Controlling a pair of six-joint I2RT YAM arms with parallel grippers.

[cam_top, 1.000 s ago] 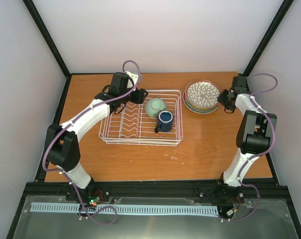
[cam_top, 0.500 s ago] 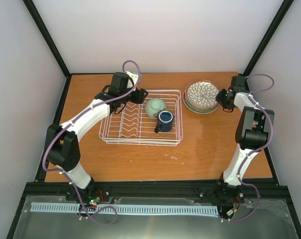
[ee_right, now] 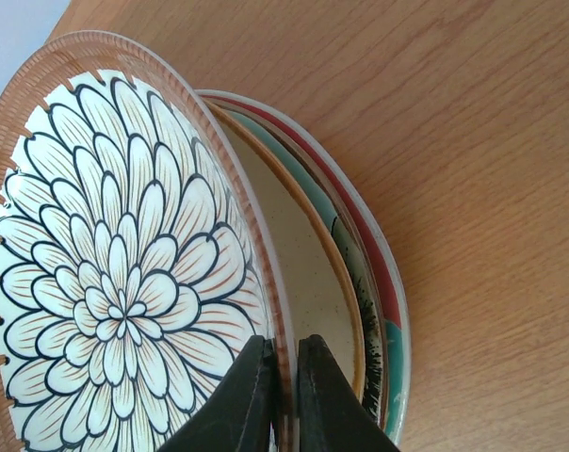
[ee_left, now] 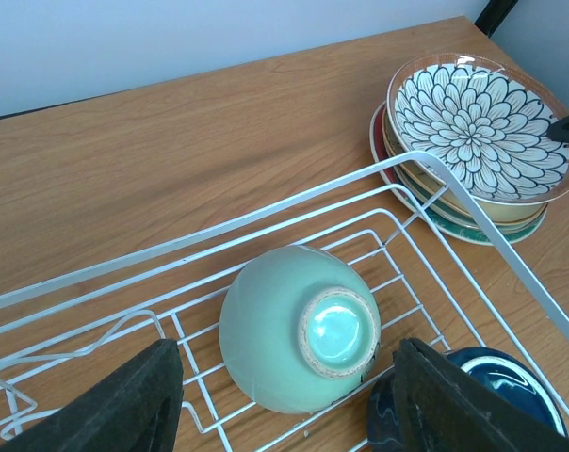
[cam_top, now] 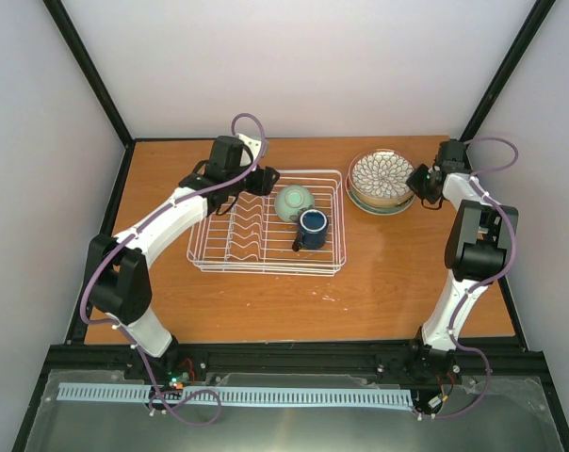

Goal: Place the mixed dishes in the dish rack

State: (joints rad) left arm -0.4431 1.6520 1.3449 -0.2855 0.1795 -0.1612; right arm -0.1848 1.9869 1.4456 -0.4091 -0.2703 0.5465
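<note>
The white wire dish rack (cam_top: 219,256) (ee_left: 294,193) holds a pale-green cup (cam_top: 294,202) (ee_left: 299,330) lying mouth down and a dark blue mug (cam_top: 311,229) (ee_left: 496,381) beside it. My left gripper (cam_top: 258,182) (ee_left: 289,400) hovers open over the cup, one finger at each side and apart from it. To the right of the rack lies a stack of plates (cam_top: 383,202). Its top one, the brown petal-patterned plate (cam_top: 381,175) (ee_left: 478,127) (ee_right: 115,273), is tilted up at its right edge. My right gripper (cam_top: 418,181) (ee_right: 284,395) is shut on that plate's rim. A cream plate (ee_right: 313,273) and teal plates (ee_right: 390,348) lie below it.
The rack sits mid-table on the wooden top (cam_top: 379,273). Its wavy plate dividers (cam_top: 247,231) stand at its left half. Black frame posts (cam_top: 496,85) and pale walls close in the back and sides.
My right gripper has closed on the petal plate's right rim and tipped that edge up a little. The left arm has not moved.
</note>
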